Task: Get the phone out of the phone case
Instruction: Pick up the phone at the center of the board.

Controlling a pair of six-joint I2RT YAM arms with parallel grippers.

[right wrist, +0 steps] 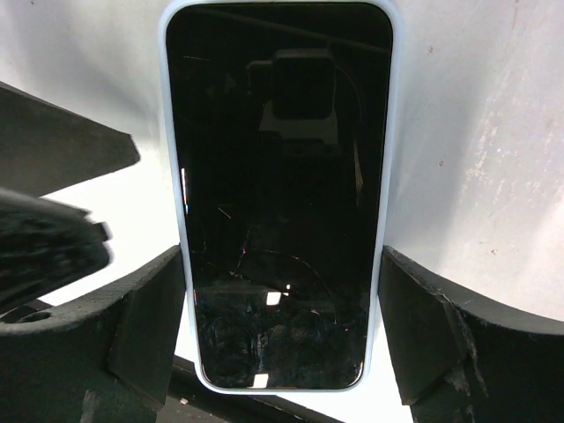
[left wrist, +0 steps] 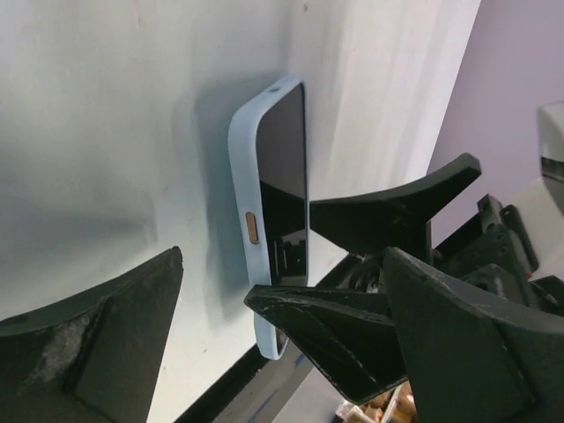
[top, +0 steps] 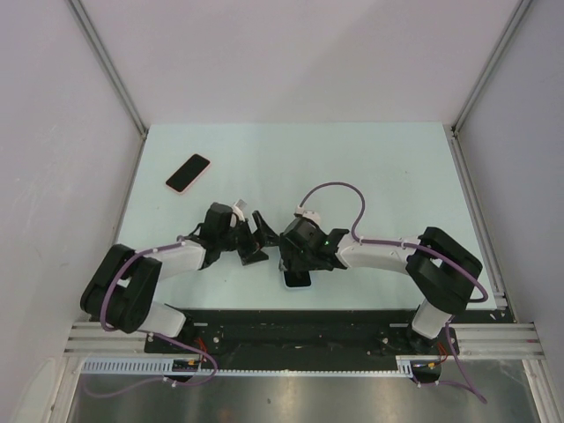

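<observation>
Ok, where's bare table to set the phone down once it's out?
Bare: the far right of the table, beyond the right arm's cable, and the strip right of the pink phone. Crowded: near centre, where the left gripper and right gripper meet at the blue-cased phone.

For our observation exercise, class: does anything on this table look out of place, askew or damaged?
Nothing looks damaged or spilled. The blue-cased phone is held tilted in the right gripper, close to the near edge of the table. One oddity: a second phone, pink-rimmed, lies askew at the far left, well apart from it.
</observation>
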